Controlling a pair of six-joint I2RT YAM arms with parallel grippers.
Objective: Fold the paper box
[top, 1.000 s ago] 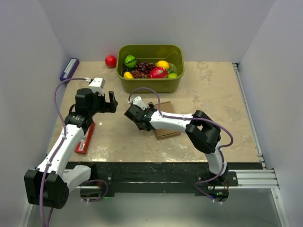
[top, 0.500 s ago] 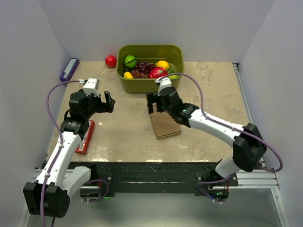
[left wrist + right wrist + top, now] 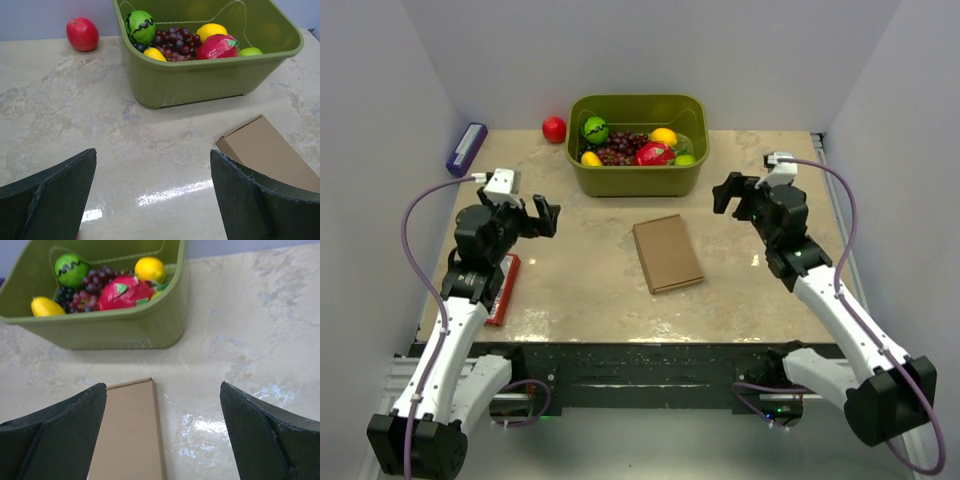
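Jaws on both arms stand released and spread wide, with nothing between them. The left arm [image 3: 460, 290] reaches up the left side of the bench [image 3: 570, 290] and its left jaws hang in the air, pointing toward the middle; in the left wrist view both dark fingers [image 3: 55, 200] frame bare marbled surface. The right arm [image 3: 830, 300] does the same on the right side, its right jaws raised and well apart from everything on the bench. A slim red pack [image 3: 503, 288] lies flat by the left edge, partly under the left arm. The paper box [image 3: 667, 253] lies flat at the middle of the bench, between the two arms and touched by neither, its long sides turned a little off square. Beyond it, near but not touching, stands an olive-green tub [image 3: 635, 180] holding dark grapes [image 3: 623, 147], a striped green fruit [image 3: 595, 129], yellow fruit and a red one. A red fruit [image 3: 554, 129] sits just left of the tub, and a purple pack [image 3: 467, 146] lies at the far left corner.
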